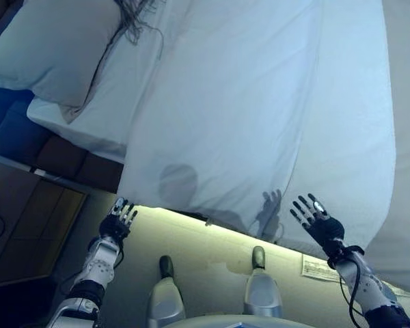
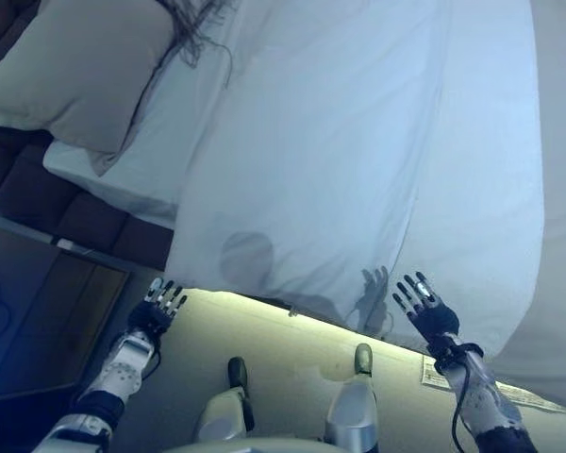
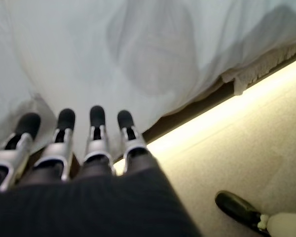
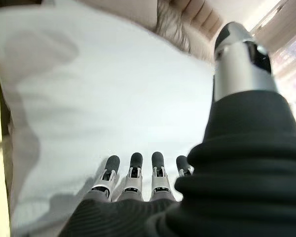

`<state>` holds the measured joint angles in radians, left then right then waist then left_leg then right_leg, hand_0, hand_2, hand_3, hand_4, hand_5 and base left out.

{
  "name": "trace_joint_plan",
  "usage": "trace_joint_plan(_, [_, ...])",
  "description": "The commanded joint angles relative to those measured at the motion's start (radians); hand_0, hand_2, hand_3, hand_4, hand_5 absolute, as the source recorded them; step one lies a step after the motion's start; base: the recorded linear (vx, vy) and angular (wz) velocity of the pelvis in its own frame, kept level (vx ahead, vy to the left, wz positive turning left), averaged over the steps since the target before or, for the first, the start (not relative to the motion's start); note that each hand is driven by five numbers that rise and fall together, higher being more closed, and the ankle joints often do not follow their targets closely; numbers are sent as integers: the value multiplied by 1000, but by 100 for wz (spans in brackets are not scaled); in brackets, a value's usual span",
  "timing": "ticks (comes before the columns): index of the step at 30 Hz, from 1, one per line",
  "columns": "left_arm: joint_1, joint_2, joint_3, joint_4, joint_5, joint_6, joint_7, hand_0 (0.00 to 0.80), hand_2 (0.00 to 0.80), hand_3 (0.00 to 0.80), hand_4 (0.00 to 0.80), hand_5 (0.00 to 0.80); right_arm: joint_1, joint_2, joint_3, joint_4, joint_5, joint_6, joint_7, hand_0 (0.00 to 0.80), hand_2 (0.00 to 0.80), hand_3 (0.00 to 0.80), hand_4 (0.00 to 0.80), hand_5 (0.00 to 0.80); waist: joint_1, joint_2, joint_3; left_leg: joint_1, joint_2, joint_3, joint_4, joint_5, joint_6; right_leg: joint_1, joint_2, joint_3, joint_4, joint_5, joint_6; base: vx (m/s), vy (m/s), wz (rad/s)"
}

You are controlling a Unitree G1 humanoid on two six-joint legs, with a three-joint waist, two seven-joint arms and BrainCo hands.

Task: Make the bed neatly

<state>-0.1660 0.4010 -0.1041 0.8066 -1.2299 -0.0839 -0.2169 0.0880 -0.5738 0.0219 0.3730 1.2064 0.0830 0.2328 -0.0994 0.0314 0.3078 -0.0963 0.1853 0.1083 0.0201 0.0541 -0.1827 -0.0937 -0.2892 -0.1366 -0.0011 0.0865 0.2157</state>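
Observation:
A white duvet (image 1: pixel 260 109) covers the bed and hangs over its near side, with a long fold running down its right part. A white pillow (image 1: pixel 51 48) lies at the head, upper left, with a dark tangle like hair (image 1: pixel 133 20) beside it. My left hand (image 1: pixel 119 220) is open, fingers straight, just below the duvet's lower left corner and apart from it; it also shows in the left wrist view (image 3: pixel 79 153). My right hand (image 1: pixel 316 217) is open with fingers spread, in front of the hanging duvet edge, holding nothing; it also shows in the right wrist view (image 4: pixel 138 180).
A lit strip (image 1: pixel 191 215) runs along the bed base above pale carpet (image 1: pixel 212 246). A dark padded headboard (image 1: pixel 27 140) and a dark wood panel (image 1: pixel 34 225) stand at left. A white label (image 1: pixel 321 268) lies on the floor at right.

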Motion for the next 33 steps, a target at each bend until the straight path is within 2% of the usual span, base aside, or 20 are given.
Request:
trace_joint_plan(1, [-44,-29,2,10,-4,-68,-88,0,0,0,0,0,-61,-45,-65,-18,15,-59,66,0,0,0,0,0,-9,-3,-6,-106,55,-55,115,7,8,-125,-119,64,139,9,39,-172,90,-7])
trace_joint_plan(8, [-127,-30,5,-34,-158,-96,-205,0,0,0,0,0,-155,-31,-86,-27,16,-100,143,0,0,0,0,0,-23,-1,110,-251,38,-57,129,34,7,-258,-108,102,134,46,42,-183,51,-5])
trace_joint_plan(13, [-227,-2,20,-42,-161,-90,-206,0,0,0,0,0,-188,1,-112,-85,23,-109,156,0,0,0,0,0,-29,-20,176,-361,25,-83,161,50,3,-351,-110,112,152,63,41,-148,19,-5])
trace_joint_plan(17, [-260,12,30,-75,-174,-93,-223,0,0,0,0,0,-208,34,-116,-152,-9,-112,151,0,0,0,0,0,-32,-36,212,-432,19,-84,195,52,5,-409,-113,118,156,78,40,-93,36,-3])
trace_joint_plan(23, [-278,-5,49,-144,-193,-93,-276,0,0,0,0,0,-222,69,-131,-239,-43,-109,141,0,0,0,0,0,-30,-47,212,-546,-4,-86,233,52,12,-505,-121,123,166,89,34,-48,62,-3])
trace_joint_plan(26, [-311,-8,46,-170,-162,-93,-276,0,0,0,0,0,-259,54,-151,-252,-41,-107,147,0,0,0,0,0,-26,-48,212,-616,-19,-96,265,50,12,-564,-125,128,175,95,28,-57,70,3])
trace_joint_plan(31, [-380,38,62,-185,-168,-81,-233,0,0,0,0,0,-306,38,-179,-284,-34,-104,159,0,0,0,0,0,-18,-59,212,-739,-18,-98,346,36,11,-669,-129,135,210,102,13,-52,39,2])
trace_joint_plan(33, [-404,53,64,-171,-171,-75,-230,0,0,0,0,0,-327,15,-188,-299,-13,-101,145,0,0,0,0,0,-22,-52,212,-778,-22,-94,380,25,14,-709,-132,140,227,101,9,-50,89,-2])
